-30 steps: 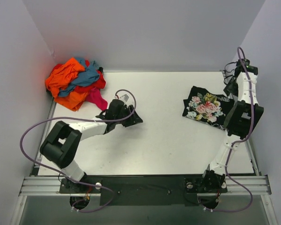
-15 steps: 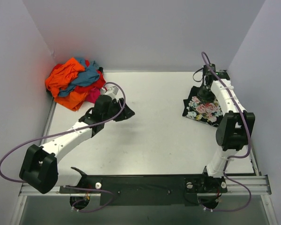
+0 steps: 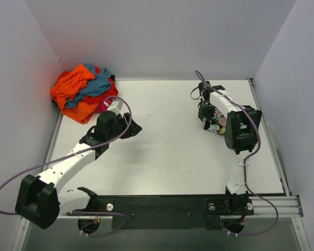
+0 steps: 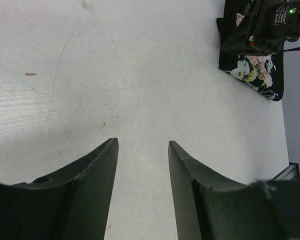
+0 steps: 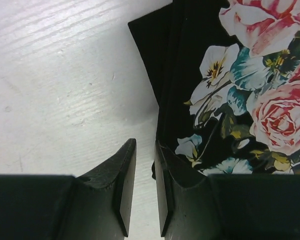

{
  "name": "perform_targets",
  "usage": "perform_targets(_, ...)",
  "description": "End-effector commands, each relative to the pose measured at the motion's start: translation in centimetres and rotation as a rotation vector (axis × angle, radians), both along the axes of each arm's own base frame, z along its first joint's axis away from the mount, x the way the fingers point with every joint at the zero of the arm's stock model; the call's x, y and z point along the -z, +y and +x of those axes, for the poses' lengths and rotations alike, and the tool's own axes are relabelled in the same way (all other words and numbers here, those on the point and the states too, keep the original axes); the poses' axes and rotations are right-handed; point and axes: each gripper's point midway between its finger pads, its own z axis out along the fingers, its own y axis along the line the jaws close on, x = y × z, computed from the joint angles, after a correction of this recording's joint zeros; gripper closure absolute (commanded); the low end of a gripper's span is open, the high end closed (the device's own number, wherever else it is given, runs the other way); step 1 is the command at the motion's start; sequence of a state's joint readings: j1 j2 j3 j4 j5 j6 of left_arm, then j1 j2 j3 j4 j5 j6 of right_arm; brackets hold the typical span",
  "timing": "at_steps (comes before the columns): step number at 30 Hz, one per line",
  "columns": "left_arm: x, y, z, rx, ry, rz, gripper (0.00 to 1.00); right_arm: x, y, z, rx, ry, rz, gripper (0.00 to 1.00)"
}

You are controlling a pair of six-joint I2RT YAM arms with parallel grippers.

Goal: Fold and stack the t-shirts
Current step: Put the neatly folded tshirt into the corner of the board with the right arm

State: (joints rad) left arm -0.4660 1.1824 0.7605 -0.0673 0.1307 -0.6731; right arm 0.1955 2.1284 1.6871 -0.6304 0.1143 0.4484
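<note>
At the far right of the table (image 3: 167,157), the right gripper (image 5: 145,142) is down at the left edge of the black t-shirt (image 5: 190,75), which lies flat with its rose print facing up. Its jaws are only a thin slit apart. White table shows through the slit, and the tip of the right-hand finger (image 5: 162,150) sits right against the shirt's dark hem. Whether it is actually touching the cloth cannot be told. From above, the right arm partly covers this shirt.

Left of centre, the left gripper (image 4: 142,142) is over bare table with its jaws moderately apart and only tabletop between them.

The other t-shirts (image 3: 83,91) are heaped unfolded in the far left corner, orange (image 3: 68,86) and teal-blue (image 3: 97,83) on top of red (image 3: 109,97), just beyond the left gripper and well apart from the black one.
</note>
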Motion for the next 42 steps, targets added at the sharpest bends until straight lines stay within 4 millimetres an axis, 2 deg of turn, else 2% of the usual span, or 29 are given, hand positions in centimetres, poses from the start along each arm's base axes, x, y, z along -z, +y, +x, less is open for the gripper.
perform_targets(1,-1.1,0.6,0.5,-0.013,-0.057,0.006,0.45,0.3,-1.2,-0.7,0.045,0.030,-0.038,0.83)
perform_targets(3,-0.9,0.4,0.5,-0.008,-0.051,0.004,0.45,0.9,-1.9,-1.8,0.058,0.058,-0.064,0.84)
perform_targets(4,-0.7,0.4,0.4,-0.004,-0.050,0.001,0.45,0.6,-2.2,-2.1,0.066,0.054,-0.070,0.85)
perform_targets(5,-0.6,0.3,0.4,-0.002,-0.047,-0.001,0.45,0.9,-2.8,-3.1,0.070,0.072,-0.095,0.85)
perform_targets(9,-0.8,0.3,0.2,0.000,-0.051,-0.005,0.45,0.1,-4.7,-6.1,0.096,0.088,-0.158,0.85)
perform_targets(12,-1.0,0.4,0.1,-0.002,-0.056,-0.004,0.45,-1.1,-5.6,-7.4,0.110,0.068,-0.163,0.85)
perform_targets(13,-0.9,0.5,0.1,-0.006,-0.055,-0.001,0.45,-1.0,-5.7,-8.1,0.110,0.079,-0.164,0.84)
perform_targets(14,-1.1,0.4,0.1,-0.005,-0.060,-0.003,0.45,-1.6,-5.6,-8.1,0.099,0.059,-0.153,0.84)
perform_targets(16,-1.0,0.5,0.1,-0.008,-0.059,0.002,0.45,-2.3,-4.5,-8.2,0.065,0.036,-0.111,0.79)
perform_targets(18,-1.0,0.5,0.1,-0.008,-0.055,0.004,0.45,-3.5,-2.9,-8.0,0.016,-0.009,-0.081,0.68)
perform_targets(19,-1.2,0.5,0.2,-0.009,-0.058,0.003,0.45,-4.1,-1.6,-8.1,-0.035,-0.033,-0.078,0.58)
perform_targets(20,-1.2,0.5,0.1,-0.012,-0.058,0.004,0.45,-5.3,-1.0,-8.2,-0.060,-0.082,-0.075,0.46)
perform_targets(21,-1.5,0.6,0.0,-0.011,-0.064,0.003,0.45,-5.8,0.6,-8.5,-0.120,-0.106,-0.078,0.40)
perform_targets(22,-1.5,0.7,0.0,-0.014,-0.071,0.005,0.45,-6.8,1.2,-8.8,-0.146,-0.159,-0.073,0.22)
perform_targets(24,-1.8,0.8,-0.3,-0.012,-0.094,0.008,0.40,-8.1,3.5,-9.9,-0.238,-0.250,-0.058,0.00)
perform_targets(25,-1.7,0.9,-0.7,-0.008,-0.104,0.009,0.37,-9.1,4.9,-9.8,-0.285,-0.320,-0.034,0.00)
perform_targets(26,-1.4,1.1,-1.0,-0.010,-0.112,0.022,0.29,-9.2,5.4,-11.1,-0.318,-0.353,-0.008,0.00)
perform_targets(27,-1.6,1.3,-1.3,-0.018,-0.133,0.028,0.20,-11.4,6.5,-11.1,-0.351,-0.459,0.034,0.00)
perform_targets(28,-0.9,1.5,-1.8,-0.014,-0.130,0.044,0.18,-10.3,7.0,-12.5,-0.403,-0.454,0.055,0.00)
perform_targets(29,-1.3,1.7,-2.1,-0.016,-0.159,0.048,0.17,-11.7,7.6,-12.8,-0.419,-0.532,0.088,0.00)
perform_targets(30,-0.8,2.1,-2.6,-0.022,-0.163,0.053,0.16,-11.1,7.6,-13.9,-0.444,-0.536,0.096,0.00)
perform_targets(31,-0.7,2.3,-2.9,-0.022,-0.174,0.057,0.15,-12.5,7.7,-14.2,-0.445,-0.607,0.118,0.00)
perform_targets(32,0.0,2.6,-3.7,-0.017,-0.176,0.061,0.14,-11.2,7.5,-15.1,-0.459,-0.600,0.112,0.00)
perform_targets(35,1.5,3.3,-5.0,-0.005,-0.180,0.079,0.14,-10.6,6.6,-16.6,-0.433,-0.691,0.141,0.00)
perform_targets(40,3.1,4.3,-6.7,-0.006,-0.226,0.057,0.14,-9.8,5.8,-17.2,-0.351,-0.742,0.174,0.00)
perform_targets(41,4.2,4.5,-7.0,-0.004,-0.218,0.067,0.14,-9.4,5.5,-17.3,-0.332,-0.736,0.169,0.00)
perform_targets(42,3.8,4.9,-6.8,-0.032,-0.248,0.066,0.14,-8.9,5.5,-17.5,-0.327,-0.726,0.172,0.00)
